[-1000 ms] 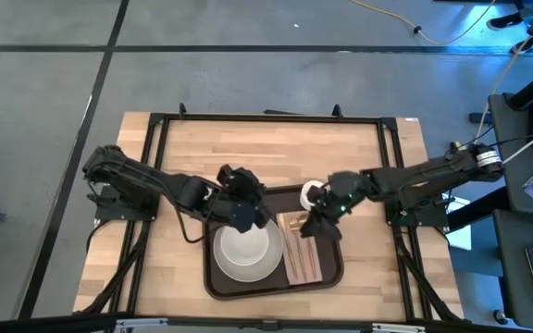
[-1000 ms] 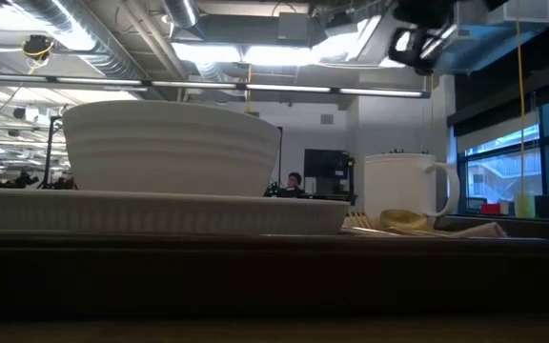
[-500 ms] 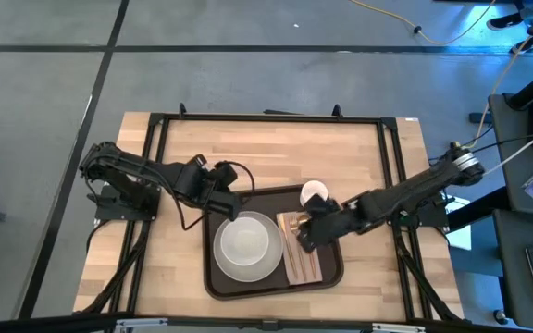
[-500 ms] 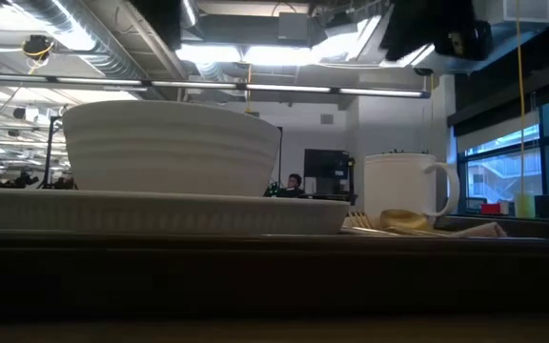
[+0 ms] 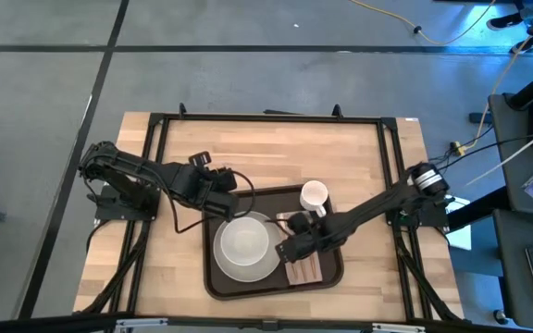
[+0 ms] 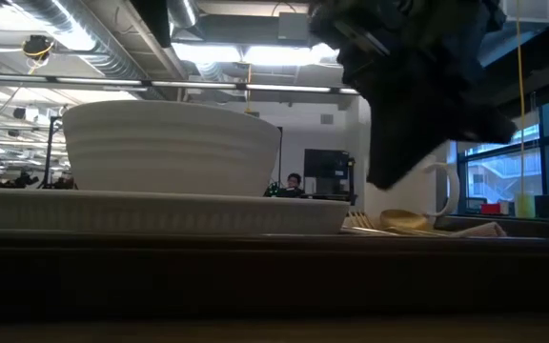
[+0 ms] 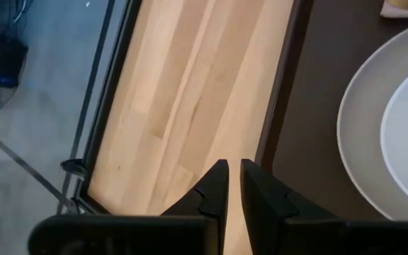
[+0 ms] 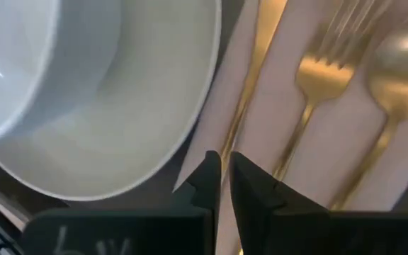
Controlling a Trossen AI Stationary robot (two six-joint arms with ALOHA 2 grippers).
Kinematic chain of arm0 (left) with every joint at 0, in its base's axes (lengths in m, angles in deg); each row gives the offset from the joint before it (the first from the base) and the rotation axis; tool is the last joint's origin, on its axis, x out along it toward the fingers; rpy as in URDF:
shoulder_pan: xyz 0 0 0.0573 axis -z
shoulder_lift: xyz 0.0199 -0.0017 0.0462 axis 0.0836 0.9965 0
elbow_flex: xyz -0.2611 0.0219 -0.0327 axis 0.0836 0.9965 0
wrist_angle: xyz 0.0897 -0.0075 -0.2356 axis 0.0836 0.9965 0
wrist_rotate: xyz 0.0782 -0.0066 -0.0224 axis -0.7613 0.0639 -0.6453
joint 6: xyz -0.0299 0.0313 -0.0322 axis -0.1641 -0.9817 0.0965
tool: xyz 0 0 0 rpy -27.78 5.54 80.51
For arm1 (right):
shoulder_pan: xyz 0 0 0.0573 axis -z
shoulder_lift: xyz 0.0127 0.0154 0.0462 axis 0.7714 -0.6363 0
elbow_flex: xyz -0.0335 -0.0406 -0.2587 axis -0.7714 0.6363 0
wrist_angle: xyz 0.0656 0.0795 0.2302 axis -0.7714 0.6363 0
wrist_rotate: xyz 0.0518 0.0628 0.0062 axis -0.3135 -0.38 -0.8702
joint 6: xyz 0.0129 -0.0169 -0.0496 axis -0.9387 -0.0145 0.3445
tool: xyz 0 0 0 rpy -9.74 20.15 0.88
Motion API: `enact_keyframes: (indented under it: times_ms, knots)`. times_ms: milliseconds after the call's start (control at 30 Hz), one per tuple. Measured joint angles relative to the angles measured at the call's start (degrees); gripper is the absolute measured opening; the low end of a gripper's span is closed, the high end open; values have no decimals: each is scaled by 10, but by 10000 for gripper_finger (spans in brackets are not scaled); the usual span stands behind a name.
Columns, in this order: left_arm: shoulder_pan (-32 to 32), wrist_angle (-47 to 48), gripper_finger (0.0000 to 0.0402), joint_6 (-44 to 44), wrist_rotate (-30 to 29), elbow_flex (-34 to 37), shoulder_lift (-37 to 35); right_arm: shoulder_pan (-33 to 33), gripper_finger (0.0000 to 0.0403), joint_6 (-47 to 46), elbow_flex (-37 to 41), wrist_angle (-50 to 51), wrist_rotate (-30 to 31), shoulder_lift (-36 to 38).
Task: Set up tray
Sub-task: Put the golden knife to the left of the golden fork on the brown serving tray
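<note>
Two arms moved: right gripper (image 5: 290,250), pressed together, dropped onto the gold knife, probably straightening it; left gripper (image 5: 232,196), closed, retreated from the tray (image 5: 213,277).

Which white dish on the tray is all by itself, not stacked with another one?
The white mug, standing alone at the tray's far right corner. The white bowl sits on the white plate, so those two are stacked.

left tool (image 7: 232,185) closed, right tool (image 8: 225,177) closed, low
</note>
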Motion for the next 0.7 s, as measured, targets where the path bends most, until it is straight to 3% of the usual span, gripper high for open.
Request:
enact_keyframes:
  times_ms: [167, 467, 700]
  knots:
    - [0, -8, 33, -4, -1, 0, 0, 0, 47, -3, 0, -5, -6, -11]
    - [0, -67, 33, -2, 5, 0, 0, -3, 135, -1, 0, -13, -5, -11]
    - [0, -73, 33, 15, 10, 0, 0, -9, 124, -2, 0, -13, -5, -12]
